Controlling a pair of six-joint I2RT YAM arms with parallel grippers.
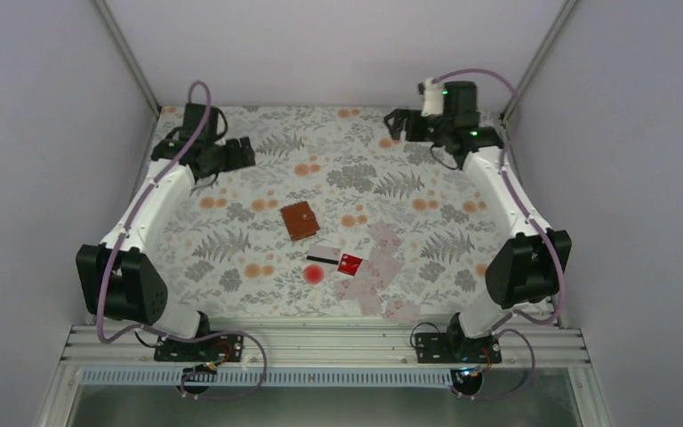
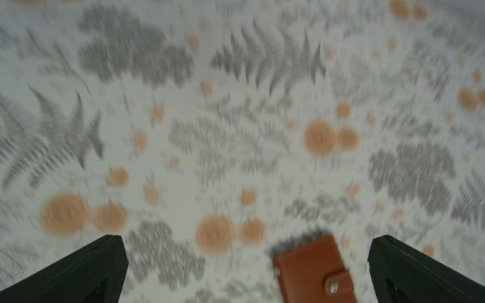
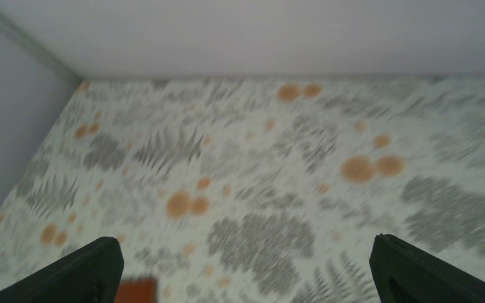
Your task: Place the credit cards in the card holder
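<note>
Closest to you sat the metal rail (image 1: 320,336) at the near edge of the surface (image 1: 258,191). Just past it, a bit right of the middle, the cards (image 1: 381,267) lay flat on the flowery pattern. A striped card (image 1: 323,253) and a red card (image 1: 350,262) lay side by side. The pale cards (image 1: 360,289) were spread in a loose bunch to their right, some lying over each other. A round red spot (image 1: 313,274) sat just beside the striped card, and it was not a card.

The holder (image 1: 300,221) lay near the middle, a bit farther back than the cards and not touching them. It was folded shut, with a little snap tab (image 2: 333,287) on it.

Your left tool (image 1: 242,154) was far back on the left, its fingers wide apart and holding nothing. Your right tool (image 1: 397,124) was far back on the right, also wide apart and holding nothing. Both were well apart from the cards.

I think the cards would be light, thin, stiff and slippery. Lying flat, they gave you little to pinch. You could go for a short edge, or an edge that stuck up where one card lay over another. The holder looked soft and light, so it might slide when you pushed a card in. You would likely need to open it first, then pin one side down with one tool.
</note>
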